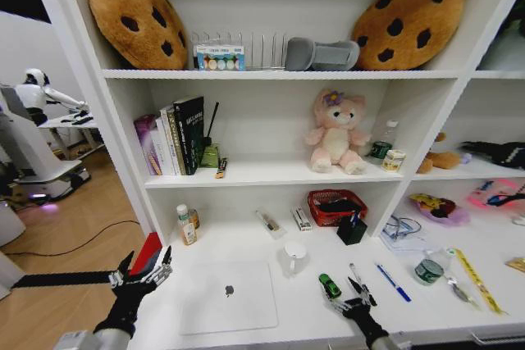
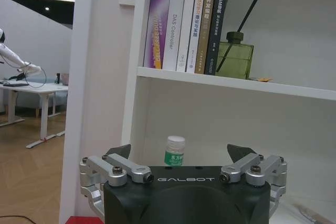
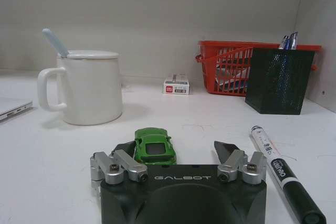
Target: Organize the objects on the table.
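Right gripper (image 1: 351,304): your fingers are spread apart, low over the long white desk (image 1: 271,247), holding nothing.
Tiny green toy car (image 3: 154,145): sits on the desk just ahead of those fingers.
Left gripper (image 1: 141,272): released, at the desk's left end.

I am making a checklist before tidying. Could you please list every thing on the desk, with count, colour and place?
laptop: 1, silver, closed, front left of the desk.
toy car: 1, green, front centre, just ahead of the right gripper.
marker: 1, white and black, beside the car.
pen: 1, blue, right of the marker.
ruler: 1, yellow, far right.
mug: 1, white, lidded, right of the laptop.
pen holder: 1, black mesh, at the back.
basket: 1, red, behind the holder.
bottles: 2, one with a white cap, back left.
left gripper: open, left of the laptop.
right gripper: open, low over the front edge.
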